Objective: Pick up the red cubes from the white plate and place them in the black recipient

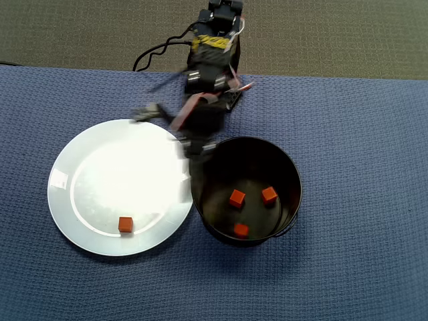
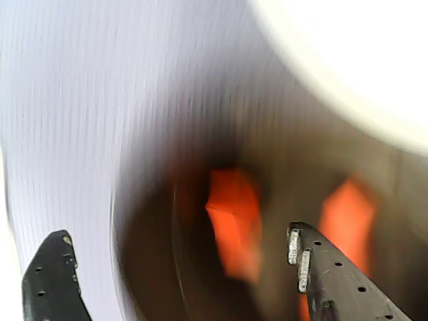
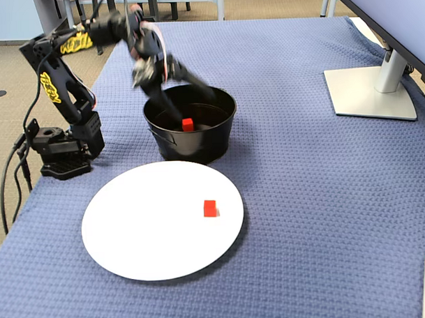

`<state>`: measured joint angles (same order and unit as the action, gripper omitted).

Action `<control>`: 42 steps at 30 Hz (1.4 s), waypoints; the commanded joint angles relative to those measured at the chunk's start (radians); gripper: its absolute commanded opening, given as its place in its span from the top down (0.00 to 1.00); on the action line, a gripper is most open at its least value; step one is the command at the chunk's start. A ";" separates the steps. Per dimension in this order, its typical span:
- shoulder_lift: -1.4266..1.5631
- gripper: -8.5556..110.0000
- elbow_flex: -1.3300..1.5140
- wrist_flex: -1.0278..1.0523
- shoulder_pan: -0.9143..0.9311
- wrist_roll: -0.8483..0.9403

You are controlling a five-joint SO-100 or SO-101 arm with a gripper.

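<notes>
Gripper (image 2: 180, 267), jaws apart and empty, over black pot's (image 1: 289, 170) plate-side rim; three red cubes (image 1: 237, 198) inside, one cube (image 1: 125, 224) on white plate (image 1: 67, 200).

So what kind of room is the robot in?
Probably an office or lab. A monitor stand sits on the table's blue cloth, chair and table legs stand on carpet behind, and cables trail from the arm's base.

Obstacles I log: black recipient (image 1: 246, 190) walls touching white plate (image 1: 120, 187) rim; monitor stand (image 3: 371, 91) at table's far corner. Elsewhere open.
</notes>
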<state>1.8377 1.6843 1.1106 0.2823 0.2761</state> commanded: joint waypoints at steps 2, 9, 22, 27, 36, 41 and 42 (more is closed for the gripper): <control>-0.310 0.66 -0.331 0.020 0.189 0.060; -0.626 0.69 -0.646 0.166 0.196 0.100; -0.931 0.72 -0.919 0.265 0.181 0.196; -1.012 0.72 -1.009 0.282 0.199 0.212; -1.085 0.75 -1.063 0.261 0.221 0.219; -1.103 0.76 -1.069 0.256 0.230 0.238; -1.104 0.76 -1.069 0.247 0.233 0.241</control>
<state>0.7164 0.6811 1.3837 0.5001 0.4970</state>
